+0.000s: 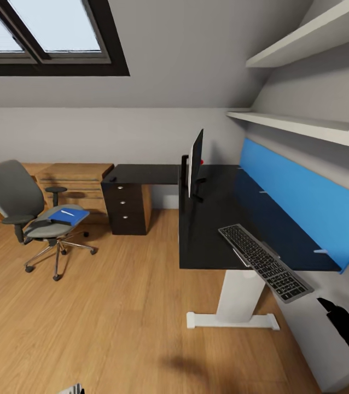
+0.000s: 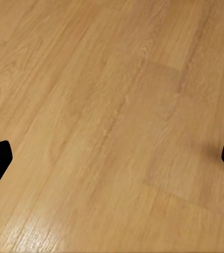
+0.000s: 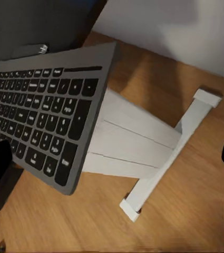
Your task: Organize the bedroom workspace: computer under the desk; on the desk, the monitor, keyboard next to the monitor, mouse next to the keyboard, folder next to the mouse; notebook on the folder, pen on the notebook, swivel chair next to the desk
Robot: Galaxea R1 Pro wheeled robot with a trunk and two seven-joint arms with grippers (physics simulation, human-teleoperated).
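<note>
A black desk (image 1: 207,230) stands along the right wall. A monitor (image 1: 195,161) rests on it, seen edge-on. The grey keyboard (image 1: 265,262) lies at the desk's near corner and overhangs the edge; in the right wrist view the keyboard (image 3: 43,105) juts out over the white desk leg (image 3: 138,142). My right gripper (image 3: 117,158) is open just off the overhanging end, holding nothing. At the left stands the grey swivel chair (image 1: 27,208), with a blue flat folder or notebook (image 1: 59,218) and a thin white pen (image 1: 68,213) on its seat. My left gripper (image 2: 112,158) hangs open over bare floor.
A black drawer unit (image 1: 126,208) joins the desk's far end, with a wooden cabinet (image 1: 79,186) beside it. A blue back panel (image 1: 300,202) and white shelves (image 1: 295,123) line the right wall. The desk's white foot (image 1: 232,320) rests on wooden floor, which lies open between chair and desk.
</note>
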